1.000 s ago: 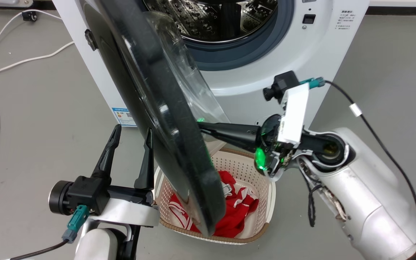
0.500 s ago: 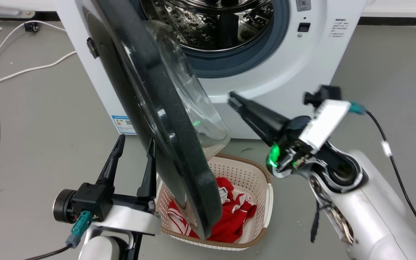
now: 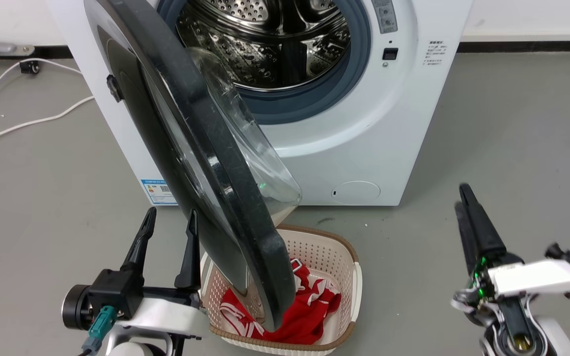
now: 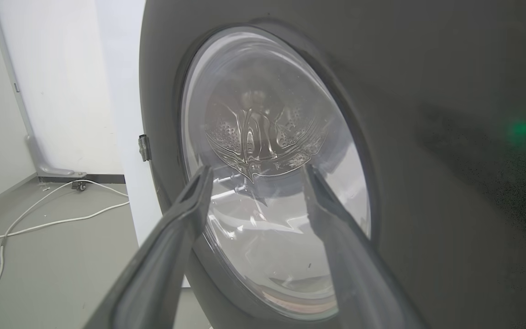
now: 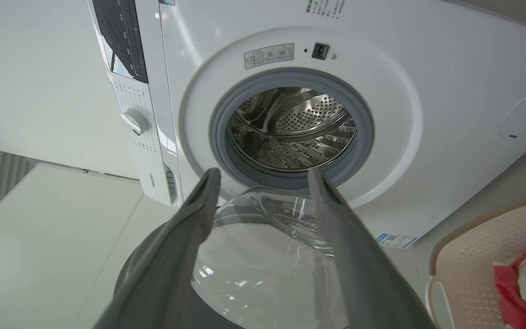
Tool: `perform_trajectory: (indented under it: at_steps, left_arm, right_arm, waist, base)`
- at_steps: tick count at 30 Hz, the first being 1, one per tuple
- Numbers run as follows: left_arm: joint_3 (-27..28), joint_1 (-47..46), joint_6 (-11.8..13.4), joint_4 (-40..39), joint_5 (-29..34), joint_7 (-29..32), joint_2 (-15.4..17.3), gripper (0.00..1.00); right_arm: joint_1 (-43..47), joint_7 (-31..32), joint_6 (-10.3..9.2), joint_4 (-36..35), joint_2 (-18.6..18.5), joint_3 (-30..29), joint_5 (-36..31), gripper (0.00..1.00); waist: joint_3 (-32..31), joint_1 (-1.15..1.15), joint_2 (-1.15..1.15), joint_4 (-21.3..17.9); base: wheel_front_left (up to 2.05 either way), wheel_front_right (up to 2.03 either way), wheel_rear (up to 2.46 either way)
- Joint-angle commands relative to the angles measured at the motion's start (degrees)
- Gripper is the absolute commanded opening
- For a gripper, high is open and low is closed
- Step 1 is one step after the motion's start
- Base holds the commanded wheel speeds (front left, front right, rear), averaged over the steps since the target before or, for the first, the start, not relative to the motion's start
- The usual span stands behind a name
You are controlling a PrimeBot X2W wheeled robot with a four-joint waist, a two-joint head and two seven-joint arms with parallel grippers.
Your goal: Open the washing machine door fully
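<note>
Left hand [image 3: 172,213], fingers apart, is held just beside the outer face of the door [image 3: 201,158]; right hand [image 3: 462,198], also spread, is parked well clear. Door is swung about halfway out, and a further outward push is judged needed.

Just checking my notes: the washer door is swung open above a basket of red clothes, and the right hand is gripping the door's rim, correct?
No. The right hand grips nothing: the head view shows it apart from the washing machine door, low on the right over the floor. The rest holds.
</note>
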Motion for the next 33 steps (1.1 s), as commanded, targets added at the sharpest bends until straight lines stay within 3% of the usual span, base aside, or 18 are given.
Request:
perform_trajectory:
  at_steps: [1,6,12,13,16,21,25,33]
  left_arm:
    - [0.3,1.0,0.3,0.1,0.0,-0.1,0.0,1.0]
    - [0.8,2.1,0.3,0.0,0.1,-0.1,0.0,1.0]
    - [1.1,2.2,0.2,-0.2,0.5,-0.1,0.1,1.0]
    - [1.1,2.2,0.2,-0.2,0.5,-0.1,0.1,1.0]
    - [1.4,2.1,0.0,-0.2,1.0,-0.1,0.0,1.0]
    - [2.3,2.2,-0.1,-0.6,1.3,-0.1,0.0,1.0]
    - [2.8,2.3,-0.2,-0.9,1.7,-0.1,0.0,1.0]
    - [3.4,1.7,-0.6,-0.9,2.4,-0.1,0.0,1.0]
  right_arm:
    - [2.5,-3.5,0.0,-0.4,-1.4,-0.3,-4.3,1.0]
    - [4.8,-9.0,0.0,1.5,-3.2,-1.1,-22.0,1.0]
    - [6.0,-9.7,-0.01,-0.9,1.2,-10.3,-51.5,1.0]
    - [6.0,-9.7,-0.01,-0.9,1.2,-10.3,-51.5,1.0]
    - [7.1,-9.7,-0.01,-5.6,4.1,-14.8,-66.6,1.0]
    - [9.9,-7.2,-0.01,-14.0,6.2,-17.1,-83.3,1.0]
    - [12.7,-5.8,-0.01,-16.6,6.5,-16.1,-86.8,1.0]
    - [14.0,-6.6,-0.01,-14.1,6.4,-14.7,-87.1,1.0]
  waist:
    - [-0.7,0.01,0.0,-0.3]
    - [-1.6,0.01,0.0,-0.6]
    - [-2.0,0.01,0.0,-0.7]
    - [-2.0,0.01,0.0,-0.7]
    - [-2.0,0.01,0.0,-0.5]
    - [-1.8,0.01,0.0,-0.8]
    - [-1.4,0.01,0.0,-1.1]
    - [-0.9,0.01,0.0,-1.7]
  base:
    - [0.0,0.0,0.0]
    - [0.0,0.0,0.0]
    - [0.0,0.0,0.0]
    - [0.0,0.0,0.0]
    - [0.0,0.0,0.0]
    - [0.0,0.0,0.0]
    - [0.0,0.0,0.0]
    - [0.0,0.0,0.0]
